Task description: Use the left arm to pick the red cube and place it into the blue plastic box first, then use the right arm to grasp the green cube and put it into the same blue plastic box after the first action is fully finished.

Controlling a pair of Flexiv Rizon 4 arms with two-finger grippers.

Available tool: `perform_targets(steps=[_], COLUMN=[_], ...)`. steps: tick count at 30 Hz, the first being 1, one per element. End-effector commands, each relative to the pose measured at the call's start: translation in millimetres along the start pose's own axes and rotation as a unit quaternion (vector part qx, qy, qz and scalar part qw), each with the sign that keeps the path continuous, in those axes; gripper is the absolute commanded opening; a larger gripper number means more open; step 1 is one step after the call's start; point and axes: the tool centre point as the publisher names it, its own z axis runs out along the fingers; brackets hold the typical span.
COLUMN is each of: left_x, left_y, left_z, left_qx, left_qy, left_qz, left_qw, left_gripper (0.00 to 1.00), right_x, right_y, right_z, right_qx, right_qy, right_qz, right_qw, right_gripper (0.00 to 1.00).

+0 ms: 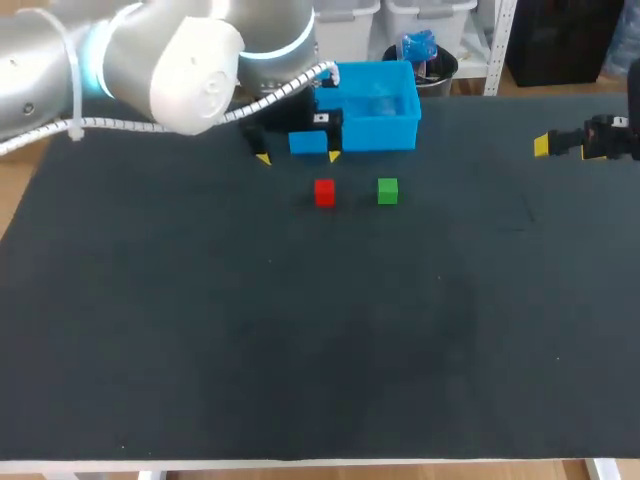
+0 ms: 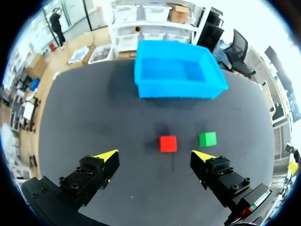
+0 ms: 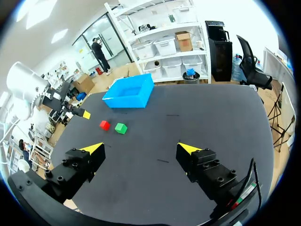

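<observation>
The red cube (image 2: 168,143) lay near the blue box (image 2: 178,89), just ahead of the left gripper (image 2: 156,155), whose fingers were spread and empty. The right gripper (image 3: 141,148), also spread, hung well away from the box.

the light was bright and even, falling from above. the matte black table (image 1: 300,340) took it dully. the small red cube (image 2: 168,143) cast a soft shadow toward the blue plastic box (image 2: 178,70), which darkened the table along its near wall. the left arm's white shell (image 1: 190,60) shone almost blank.
</observation>
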Motion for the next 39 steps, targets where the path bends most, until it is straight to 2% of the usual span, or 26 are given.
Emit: perform_targets(steps=[1,9,17,23,29,39], left_x=[-4.3,3.4,2.0,-1.3,-2.4,-3.4], left_y=[-14.5,-26.1,-29.6,-29.1,-25.9,-25.5], left_z=[11.0,25.8,32.5,41.5,60.8,83.1], left_qx=[-0.007,-0.006,-0.007,-0.012,-0.018,-0.015], left_qy=[0.012,0.037,0.037,0.040,0.064,0.079], left_qz=[0.002,-0.004,-0.005,-0.008,-0.023,-0.029], left_qw=[1.000,0.999,0.999,0.999,0.998,0.996], left_gripper=[1.00,1.00,1.00,1.00,1.00,1.00], right_x=[-0.3,-0.3,-0.3,-0.3,-0.3,-0.3], right_y=[0.4,0.4,0.4,0.4,0.4,0.4], right_z=[0.6,0.6,0.6,0.6,0.6,0.6], right_qx=[0.001,0.001,0.001,0.001,0.001,0.001], right_qy=[0.000,0.000,0.000,0.000,0.000,0.000], right_qz=[0.000,0.000,0.000,0.000,0.000,0.000], right_qw=[1.000,1.000,1.000,1.000,1.000,1.000], right_gripper=[1.00,1.00,1.00,1.00,1.00,1.00])
